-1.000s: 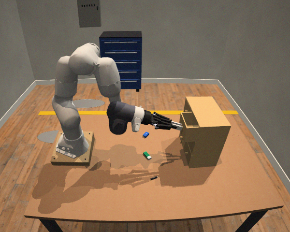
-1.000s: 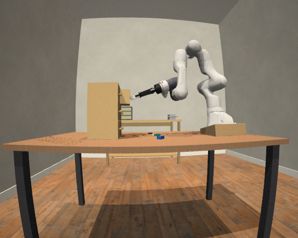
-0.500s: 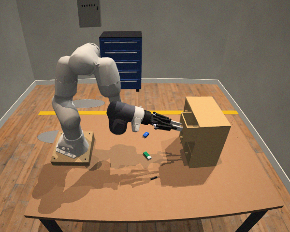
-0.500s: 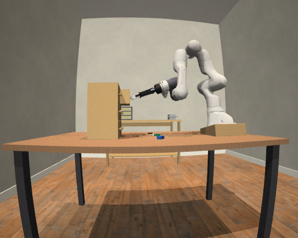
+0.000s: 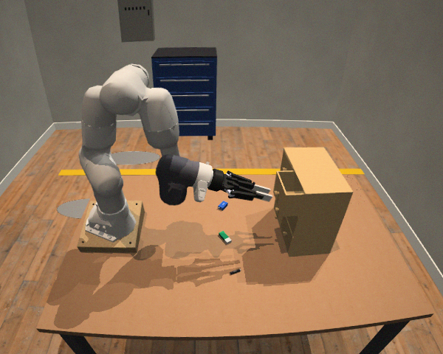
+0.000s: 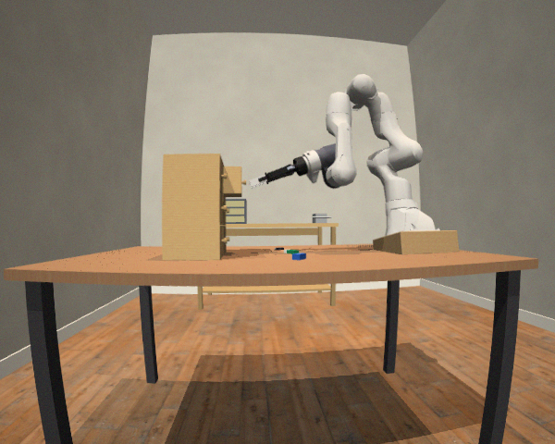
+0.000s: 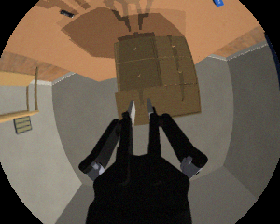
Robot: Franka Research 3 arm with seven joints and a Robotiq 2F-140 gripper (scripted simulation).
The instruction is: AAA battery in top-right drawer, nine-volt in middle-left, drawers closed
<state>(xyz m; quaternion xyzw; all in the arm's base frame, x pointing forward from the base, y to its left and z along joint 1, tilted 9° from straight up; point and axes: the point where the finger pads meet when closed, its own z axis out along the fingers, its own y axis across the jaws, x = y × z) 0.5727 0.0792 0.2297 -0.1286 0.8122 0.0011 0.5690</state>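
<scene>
small chest (image 5: 313, 224) (image 6: 191, 205) (image 7: 135, 72), top right drawer (image 5: 290, 183) (image 6: 233, 179) (image 7: 124, 106) pulled out, claw (image 5: 268, 192) (image 6: 254, 182) (image 7: 140, 105) slightly apart near its knob (image 5: 277, 192) (image 6: 243, 182)

Matt, wood-grained chest (image 5: 313, 224) (image 6: 191, 207) (image 7: 191, 100)
</scene>
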